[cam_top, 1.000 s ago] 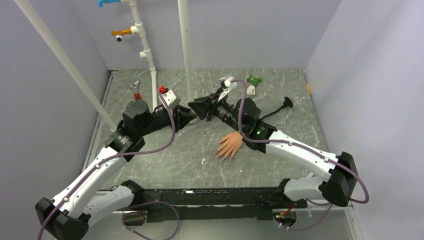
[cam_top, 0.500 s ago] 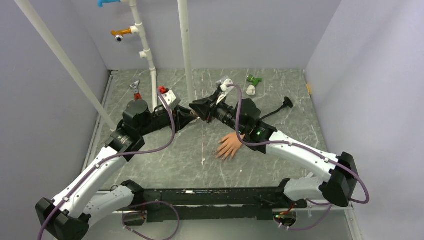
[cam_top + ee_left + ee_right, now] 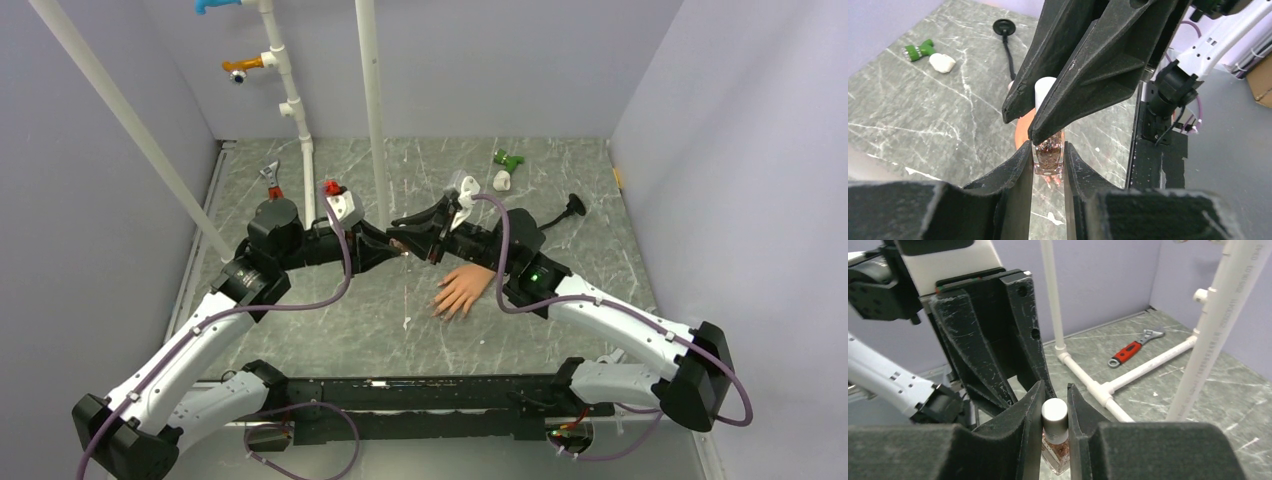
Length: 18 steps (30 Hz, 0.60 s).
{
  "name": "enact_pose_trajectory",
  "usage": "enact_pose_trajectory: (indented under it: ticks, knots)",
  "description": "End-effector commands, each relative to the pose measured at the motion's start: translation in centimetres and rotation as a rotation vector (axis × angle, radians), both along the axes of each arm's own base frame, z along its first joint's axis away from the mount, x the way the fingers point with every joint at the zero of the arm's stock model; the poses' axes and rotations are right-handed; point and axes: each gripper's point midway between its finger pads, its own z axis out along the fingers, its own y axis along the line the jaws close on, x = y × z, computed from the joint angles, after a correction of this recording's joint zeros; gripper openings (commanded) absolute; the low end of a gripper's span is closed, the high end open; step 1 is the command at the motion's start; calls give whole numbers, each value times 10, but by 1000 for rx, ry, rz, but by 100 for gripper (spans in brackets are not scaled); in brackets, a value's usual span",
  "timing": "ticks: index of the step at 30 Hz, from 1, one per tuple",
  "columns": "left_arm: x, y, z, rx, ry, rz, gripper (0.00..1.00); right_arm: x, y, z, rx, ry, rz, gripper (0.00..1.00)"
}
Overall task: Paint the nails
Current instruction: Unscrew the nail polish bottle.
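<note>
While the arms meet above mid-table, you have the left gripper clamped on the glass body of the small bottle. The right gripper appears pinched on its cap. The mannequin hand lies on the table beside the right arm, clear of both grippers. Its nails are too small to resolve.

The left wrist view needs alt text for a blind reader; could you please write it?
The left gripper clamps a small glass bottle in its jaws; the right gripper grips its white cap. Behind, mostly hidden, lies the peach mannequin hand on a marbled table.
</note>
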Motion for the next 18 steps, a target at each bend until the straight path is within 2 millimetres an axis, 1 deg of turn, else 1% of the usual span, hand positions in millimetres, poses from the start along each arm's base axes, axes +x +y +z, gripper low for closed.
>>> enact_pose_trajectory:
  ticks: [1,6,10,12,13,14,15,16,18]
  knots:
    - [-18,-8,25,-46,-87,-130,0,-37,1,11,30,-68,202,0]
    - [-26,-11,25,-53,-80,-190,0,-47,-3,11,43,-62,294,0]
    - [-29,-11,26,-59,-77,-205,0,-47,-6,11,48,-57,295,0]
    - [-26,-11,26,-57,-76,-190,0,-46,-8,12,46,-58,289,0]
    - [-25,-11,26,-57,-76,-182,0,-45,-7,12,41,-52,285,10]
    - [-23,-10,26,-55,-75,-172,0,-44,-7,13,39,-48,281,24]
    - [-21,-10,26,-54,-74,-156,0,-40,-7,14,40,-39,264,41]
    - [-19,-10,25,-54,-70,-145,0,-37,-7,14,40,-24,251,55]
    - [-14,-9,24,-50,-66,-120,0,-30,-8,18,55,0,206,69]
